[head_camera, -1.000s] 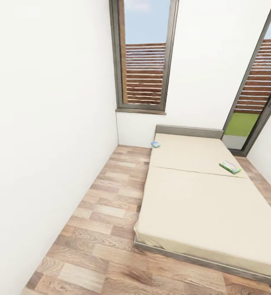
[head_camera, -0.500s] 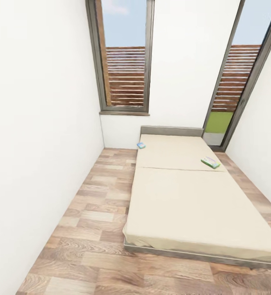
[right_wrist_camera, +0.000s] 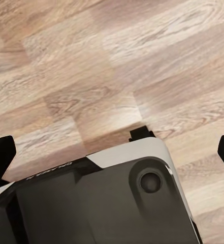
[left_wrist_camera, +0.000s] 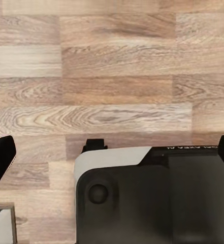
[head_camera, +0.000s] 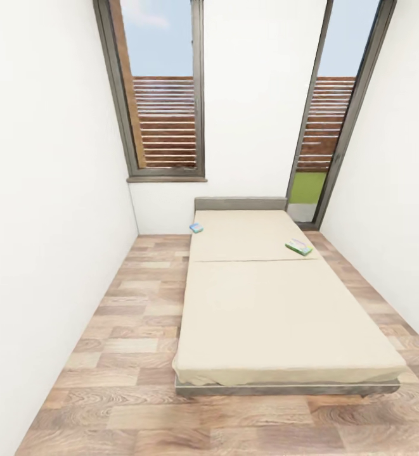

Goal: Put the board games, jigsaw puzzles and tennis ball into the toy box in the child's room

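Note:
The bed (head_camera: 260, 310) lies lengthwise ahead of me in the head view, with two cream mattresses and a grey headboard at the far end. A small blue board game (head_camera: 196, 228) sits at the far mattress's left edge near the headboard. A white-green board game (head_camera: 298, 247) lies on the same mattress at its right side. The table, toy box, jigsaw puzzles and tennis ball are out of view. My left gripper (left_wrist_camera: 112, 160) and right gripper (right_wrist_camera: 112, 157) hang open over the plank floor, holding nothing, their dark fingertips at the picture edges.
White walls close in at left (head_camera: 38, 221) and right (head_camera: 399, 190). A strip of wood floor (head_camera: 139, 304) runs along the bed's left side, a narrower one along its right. A window (head_camera: 165, 95) and a tall glazed door (head_camera: 323, 126) stand behind the headboard. My own base (left_wrist_camera: 157, 198) shows below the wrists.
The head view has swung right, so the bed now sits centred and square ahead. The board games have not moved on the bed.

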Robot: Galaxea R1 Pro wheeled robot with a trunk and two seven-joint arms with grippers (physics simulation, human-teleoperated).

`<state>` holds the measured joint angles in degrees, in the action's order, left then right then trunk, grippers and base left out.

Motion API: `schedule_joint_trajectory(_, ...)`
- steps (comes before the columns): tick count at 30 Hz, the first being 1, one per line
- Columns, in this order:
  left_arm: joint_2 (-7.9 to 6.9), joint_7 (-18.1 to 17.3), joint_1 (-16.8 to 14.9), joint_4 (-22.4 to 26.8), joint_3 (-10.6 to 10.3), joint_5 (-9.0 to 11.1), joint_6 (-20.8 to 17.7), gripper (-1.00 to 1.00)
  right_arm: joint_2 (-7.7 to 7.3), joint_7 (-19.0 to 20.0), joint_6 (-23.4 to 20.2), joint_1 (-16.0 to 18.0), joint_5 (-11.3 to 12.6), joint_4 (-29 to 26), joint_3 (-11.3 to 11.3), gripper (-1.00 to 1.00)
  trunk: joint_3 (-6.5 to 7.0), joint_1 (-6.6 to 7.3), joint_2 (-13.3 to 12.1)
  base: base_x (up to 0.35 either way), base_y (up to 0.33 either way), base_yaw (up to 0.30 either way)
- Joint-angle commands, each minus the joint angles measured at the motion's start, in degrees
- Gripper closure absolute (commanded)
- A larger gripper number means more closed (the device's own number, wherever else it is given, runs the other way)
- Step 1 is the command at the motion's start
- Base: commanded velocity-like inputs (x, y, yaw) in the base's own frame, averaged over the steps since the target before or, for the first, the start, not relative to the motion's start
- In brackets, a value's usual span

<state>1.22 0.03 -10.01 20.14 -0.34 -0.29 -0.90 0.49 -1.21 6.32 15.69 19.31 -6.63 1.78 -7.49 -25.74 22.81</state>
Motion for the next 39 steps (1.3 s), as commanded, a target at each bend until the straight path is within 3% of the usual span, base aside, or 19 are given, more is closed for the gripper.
schedule_joint_trajectory(1, -0.02, 0.00, -0.01, 0.07, -0.05, -0.04, -0.09, -1.00, 0.03, -0.10, 0.19, 0.05, 0.11, 0.04, 0.16, -1.00, -0.06, -0.05, 0.11, 0.156, 0.075, -0.255)
schedule_joint_trajectory(9, -0.07, -0.02, -0.01, 0.07, -0.09, -0.14, -0.07, -1.00, 0.04, -0.10, 0.12, 0.05, 0.11, 0.04, 0.16, -1.00, 0.27, -0.05, 0.11, 0.228, 0.133, -0.206)
schedule_joint_trajectory(20, -0.15, -0.03, -0.01, 0.07, -0.10, -0.15, -0.07, -1.00, 0.08, -0.05, 0.08, 0.09, 0.13, 0.04, 0.16, -1.00, 0.33, -0.05, 0.11, 0.261, 0.191, -0.032)
schedule_joint_trajectory(39, 0.28, 0.06, -0.01, -0.01, -0.19, -0.16, 0.02, -1.00, 0.78, -0.38, 0.19, 0.12, 0.03, 0.04, -0.14, -1.00, 0.33, -0.05, 0.11, 0.019, 0.003, 0.000)
